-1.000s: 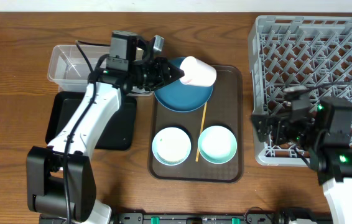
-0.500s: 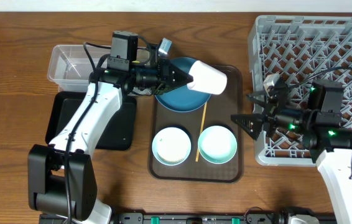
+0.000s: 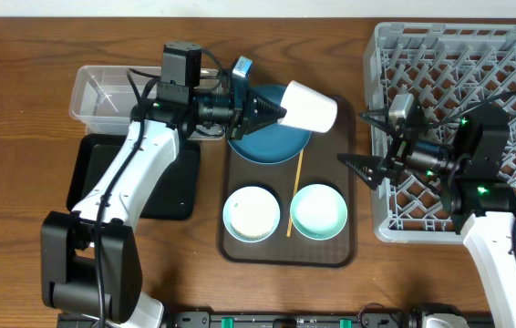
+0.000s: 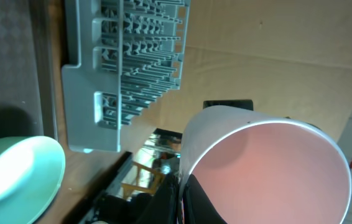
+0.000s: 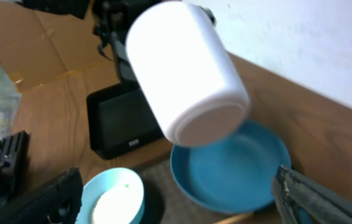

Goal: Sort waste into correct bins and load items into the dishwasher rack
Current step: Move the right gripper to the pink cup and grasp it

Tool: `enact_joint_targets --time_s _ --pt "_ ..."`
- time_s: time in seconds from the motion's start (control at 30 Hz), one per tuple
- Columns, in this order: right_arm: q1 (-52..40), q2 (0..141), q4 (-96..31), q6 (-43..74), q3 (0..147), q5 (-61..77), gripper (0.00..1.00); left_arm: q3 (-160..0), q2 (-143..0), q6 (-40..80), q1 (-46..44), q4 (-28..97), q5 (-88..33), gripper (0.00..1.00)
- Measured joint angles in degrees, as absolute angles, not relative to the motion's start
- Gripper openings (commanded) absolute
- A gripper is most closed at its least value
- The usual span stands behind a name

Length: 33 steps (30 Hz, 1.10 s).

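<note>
My left gripper (image 3: pixel 276 113) is shut on the rim of the pink cup (image 3: pixel 311 107). The cup lies on its side in the air over the right edge of the dark blue bowl (image 3: pixel 258 141), its base pointing right. In the left wrist view the fingers (image 4: pixel 182 199) pinch the cup (image 4: pixel 269 162) wall. My right gripper (image 3: pixel 354 138) stands open at the left edge of the dishwasher rack (image 3: pixel 477 55), facing the cup (image 5: pixel 182 74) with a gap between. Two mint bowls (image 3: pixel 252 214) (image 3: pixel 319 211) flank a yellow stick (image 3: pixel 295 191); the left bowl holds a white heap.
The bowls sit on a brown tray (image 3: pixel 285 251). A clear tub (image 3: pixel 103 91) and a black tray (image 3: pixel 171 191) lie left of it, partly under my left arm. The rack fills the right side of the table.
My left arm has carried the cup to the right. My right gripper has swung from over the rack's edge to the left and now faces the cup, open.
</note>
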State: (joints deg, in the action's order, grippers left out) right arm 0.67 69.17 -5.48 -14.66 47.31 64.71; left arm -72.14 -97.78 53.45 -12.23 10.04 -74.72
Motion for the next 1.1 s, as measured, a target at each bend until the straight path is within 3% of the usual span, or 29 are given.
enact_joint_targets --time_s 0.4,1.1 --pt "-5.15 71.05 2.76 -14.57 47.31 60.93 0.89 -72.14 -97.78 60.69 -14.48 7.86 -76.01 0.06" --pt "-4.27 72.14 10.15 -14.11 47.31 54.19 0.89 -72.14 -97.80 61.71 -15.49 7.40 -76.40 0.06"
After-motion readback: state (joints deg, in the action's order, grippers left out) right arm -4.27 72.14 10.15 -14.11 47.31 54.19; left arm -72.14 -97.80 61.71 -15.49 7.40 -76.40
